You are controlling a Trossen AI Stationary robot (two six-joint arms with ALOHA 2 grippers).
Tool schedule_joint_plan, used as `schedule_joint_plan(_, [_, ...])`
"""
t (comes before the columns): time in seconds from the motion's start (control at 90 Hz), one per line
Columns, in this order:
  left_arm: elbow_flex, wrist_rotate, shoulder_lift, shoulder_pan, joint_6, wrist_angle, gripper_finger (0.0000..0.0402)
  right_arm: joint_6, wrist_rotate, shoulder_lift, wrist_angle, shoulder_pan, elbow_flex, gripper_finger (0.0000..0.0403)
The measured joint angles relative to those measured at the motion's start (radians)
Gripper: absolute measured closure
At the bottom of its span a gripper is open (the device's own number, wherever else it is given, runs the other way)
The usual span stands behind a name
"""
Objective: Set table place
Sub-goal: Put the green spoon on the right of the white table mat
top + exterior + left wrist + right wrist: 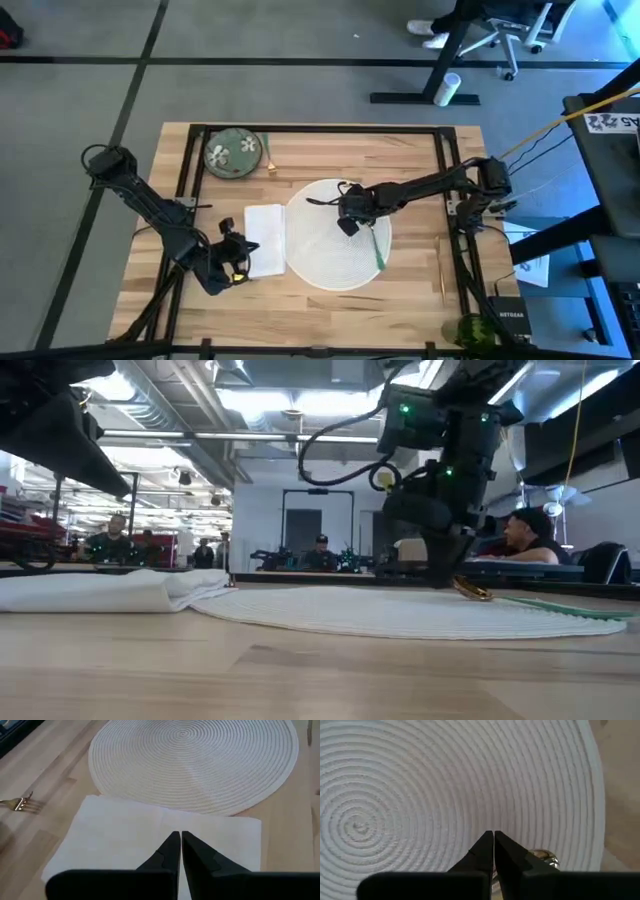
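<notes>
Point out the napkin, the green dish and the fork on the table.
napkin (265,240), high view, middle of the folded white cloth.
green dish (233,153), high view, its flowered centre.
fork (22,804), left wrist view, its gold tines.

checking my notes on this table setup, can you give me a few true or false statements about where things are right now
1. The white napkin lies beside the round white woven mat, toward the left arm's side. True.
2. The green flowered dish sits on the mat. False: it is on the bare table near the far corner.
3. The right tool is over the mat, next to a green-handled piece of cutlery. True.
4. The left tool is spread wide open. False: its fingers are together above the napkin.
5. A gold fork lies on the napkin. False: it lies on the wood beside it.
</notes>
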Motion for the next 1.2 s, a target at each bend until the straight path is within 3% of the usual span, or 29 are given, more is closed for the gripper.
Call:
schedule_joint_plan(0.589, [0.0, 0.004, 0.0, 0.0, -0.02, -0.017, 0.0402, -0.081, 0.01, -0.001, 0.002, -0.033, 0.0, 0.0403])
schedule_joint_plan(0.833, [0.0, 0.004, 0.0, 0.0, -0.021, -0.019, 0.0402, -0.15, 0.031, -0.088, -0.014, -0.037, 0.0, 0.0403])
schedule_joint_plan(1.2, [0.0, 0.004, 0.0, 0.0, -0.025, -0.017, 0.0402, -0.117, -0.074, -0.131, -0.158, 0.038, 0.001, 0.0403])
